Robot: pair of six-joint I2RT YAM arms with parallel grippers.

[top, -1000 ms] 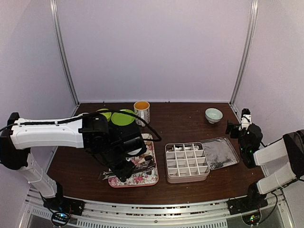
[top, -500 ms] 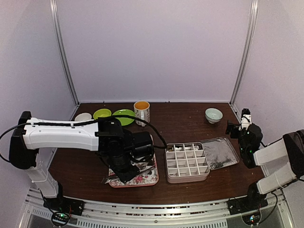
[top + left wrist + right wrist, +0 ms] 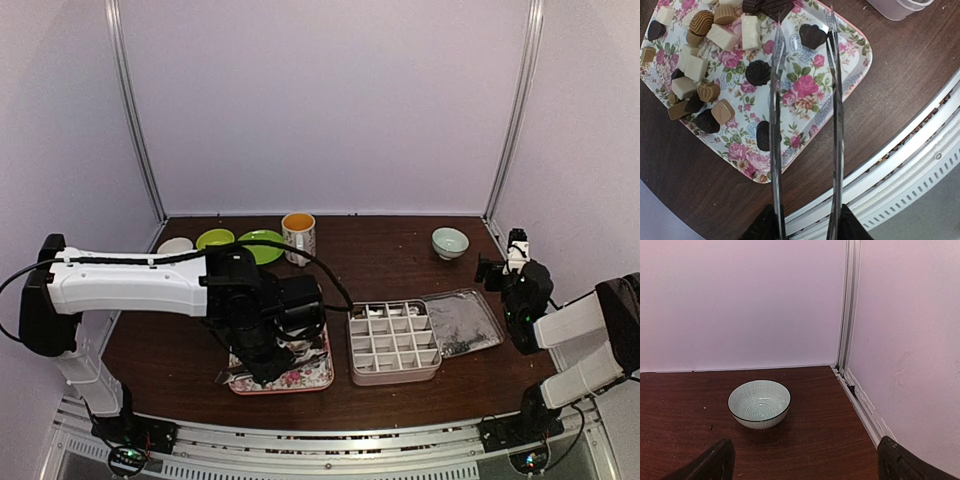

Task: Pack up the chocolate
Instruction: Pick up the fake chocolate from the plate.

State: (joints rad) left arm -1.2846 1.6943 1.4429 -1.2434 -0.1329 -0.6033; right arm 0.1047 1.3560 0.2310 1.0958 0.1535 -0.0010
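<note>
The chocolate (image 3: pixel 695 65) is a heap of dark, tan and white pieces on the far-left part of a floral tray (image 3: pixel 810 95) (image 3: pixel 310 378). My left gripper (image 3: pixel 805 226) (image 3: pixel 265 362) is shut on metal tongs (image 3: pixel 835 125), its fingers pressing on the two arms. The tongs stand apart over the tray. Their tips flank a dark heart-shaped piece (image 3: pixel 812 36) without touching it, and nothing is pinched between them. A dark flower-shaped piece (image 3: pixel 758 72) lies just left of the left arm. My right gripper (image 3: pixel 805 465) (image 3: pixel 500 262) is open and empty at the far right.
A divided box (image 3: pixel 393 340) sits right of the tray, with its lid (image 3: pixel 463 322) beside it. A striped bowl (image 3: pixel 759 402) (image 3: pixel 449 242) stands at the back right. At the back left are a mug (image 3: pixel 298 236) and green plates (image 3: pixel 258 247). The table's front rail (image 3: pixel 900 170) runs close to the tray.
The left arm has shifted a little over the tray, uncovering more of the plates behind it. In the last half second it barely moved. The right arm is still.
</note>
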